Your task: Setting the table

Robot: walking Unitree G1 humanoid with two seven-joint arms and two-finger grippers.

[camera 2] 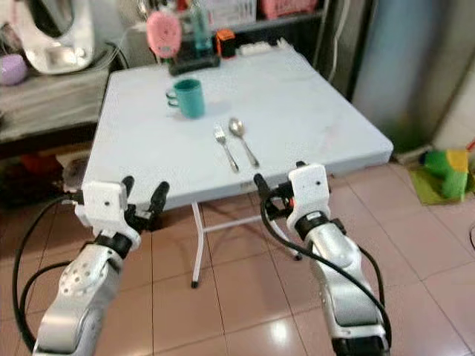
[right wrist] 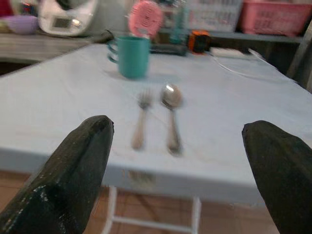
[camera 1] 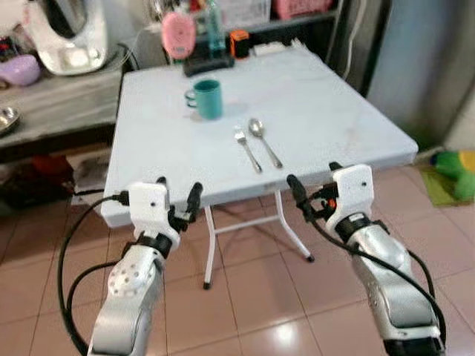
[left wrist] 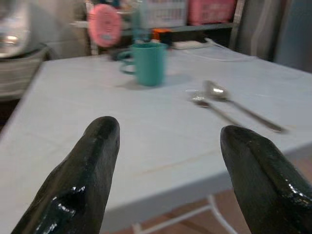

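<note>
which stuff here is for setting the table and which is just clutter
For the job:
- teal mug
- fork
- spoon
- table

Just lying about:
- pink round object
- orange and black item
- white appliance
- purple bowl
- green toy

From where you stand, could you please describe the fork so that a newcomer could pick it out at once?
Look at the pale blue folding table, toward its near edge. Two pieces of silver cutlery lie side by side there, in front of the teal mug. The fork is the left one, with tines, while its neighbour the spoon has a rounded bowl.
</note>
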